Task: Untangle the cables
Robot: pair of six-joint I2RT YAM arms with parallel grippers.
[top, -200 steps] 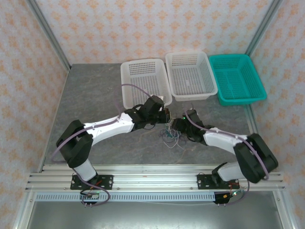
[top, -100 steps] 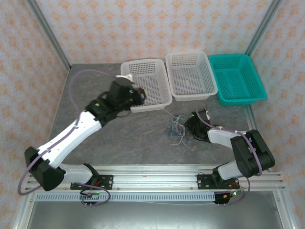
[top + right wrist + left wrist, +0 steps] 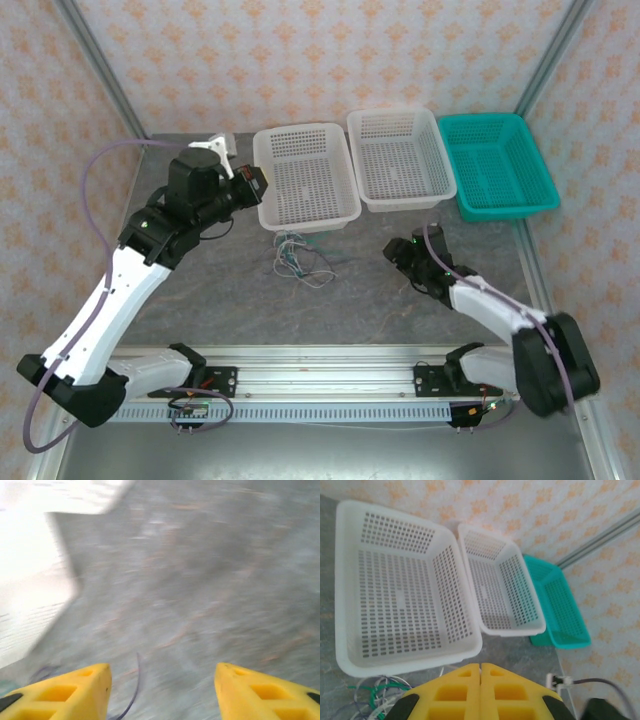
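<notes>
3 baskets along the back of the table point(image 3: 200, 290): left white basket point(image 3: 305, 218), middle white basket point(image 3: 405, 201), teal basket point(image 3: 505, 209). The cables point(image 3: 300, 258) lie in a loose clump just in front of the left white basket. The left pincer point(image 3: 480, 680) is beside that basket, fingers pressed together. The right pincer point(image 3: 162, 672) is spread wide over bare table, well apart from the clump.

Cables point(image 3: 370, 699) partly behind left claw point(image 3: 480, 669)
</notes>
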